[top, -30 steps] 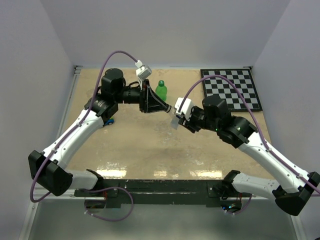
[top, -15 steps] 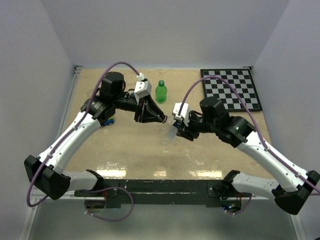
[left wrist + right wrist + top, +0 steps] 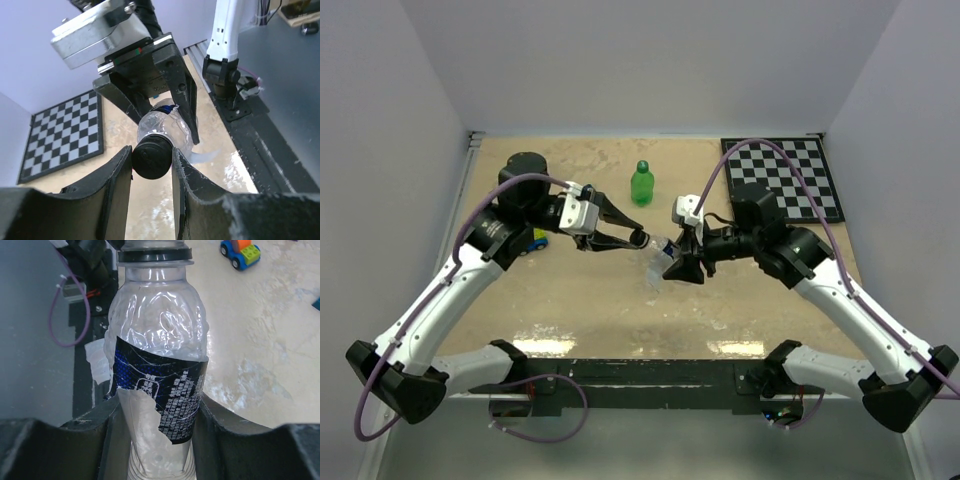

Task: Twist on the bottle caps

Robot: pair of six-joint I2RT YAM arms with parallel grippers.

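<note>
My right gripper [image 3: 672, 262] is shut on the clear bottle [image 3: 156, 375], which has a torn dark label band; it holds the bottle on its side above the table, neck toward the left arm. My left gripper [image 3: 636, 238] is shut on the black cap [image 3: 152, 156], which sits at the bottle's mouth [image 3: 159, 126]. In the right wrist view the cap's dark rim [image 3: 154, 255] shows at the top of the neck. The green bottle [image 3: 641, 184] stands upright farther back with a green cap on it, apart from both grippers.
A checkerboard [image 3: 785, 178] lies at the back right. A small toy car of blue, orange and green bricks [image 3: 240, 252] sits on the table near the left arm's elbow [image 3: 534, 241]. The table's near edge carries the arm bases.
The left gripper has turned and kept the black cap to the bottle's mouth. The right gripper has turned the clear bottle toward it. The two grippers now meet mid-table.
</note>
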